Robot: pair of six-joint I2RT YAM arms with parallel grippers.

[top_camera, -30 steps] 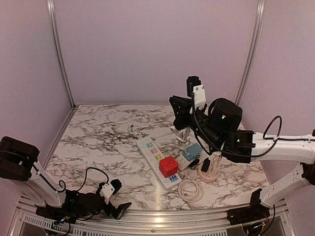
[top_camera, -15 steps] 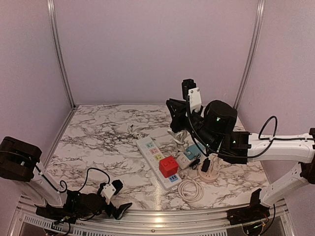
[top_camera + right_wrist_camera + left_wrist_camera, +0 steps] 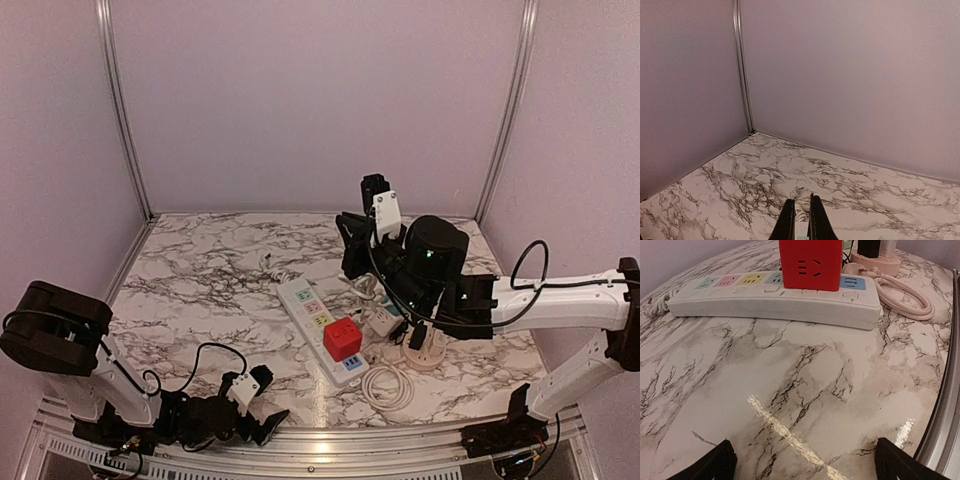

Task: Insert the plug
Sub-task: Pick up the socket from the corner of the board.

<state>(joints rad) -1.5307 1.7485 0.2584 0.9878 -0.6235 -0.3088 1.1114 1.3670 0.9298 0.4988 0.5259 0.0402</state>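
A white power strip with coloured sockets lies mid-table, with a red cube adapter plugged in near its front end. Both show in the left wrist view, the strip and the cube. My right gripper hangs above the strip's far end. In its wrist view the gripper is nearly shut, and the strip's far end shows beyond the jaws. A white cord trails below the gripper. My left gripper is wide open and empty, low at the table's near edge.
A pink round base with a black plug stands right of the strip, and a coiled pale cable lies in front of it. A white adapter sits beside the red cube. A metal rail runs along the table edge.
My right gripper has come down and to the left, towards the strip's far end, with the white cord moving along. My left gripper has slid a little to the right along the near edge.
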